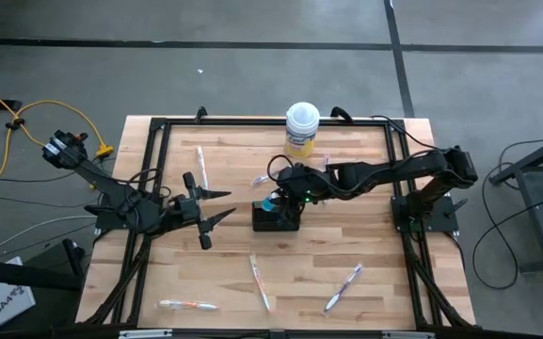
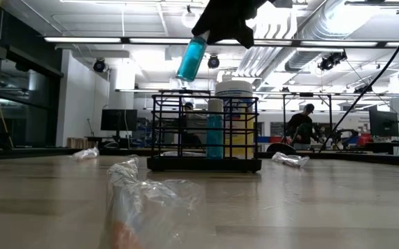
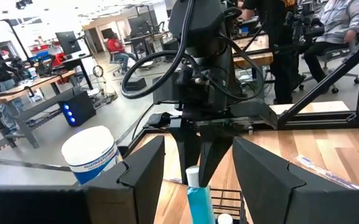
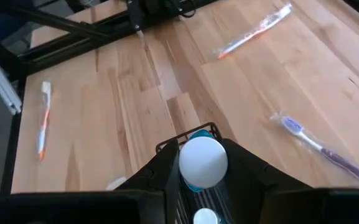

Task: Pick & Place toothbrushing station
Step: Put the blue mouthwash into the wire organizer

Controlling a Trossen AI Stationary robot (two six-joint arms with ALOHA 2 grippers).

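1. While the right gripper (image 1: 273,201) hangs over the holder (image 1: 278,218) mid-table, it's clamped on a teal tube (image 2: 191,58), cap end toward its wrist.
2. Step: placing the tube; a second one already stands inside.
3. Next: lower straight, clear the rim, release; tilt looks marked.
4. Left gripper (image 1: 222,208) waits spread, left of the holder.

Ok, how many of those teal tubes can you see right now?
2. One teal tube hangs in the right gripper above the wire holder; the other tube stands inside that holder. More could be hidden.
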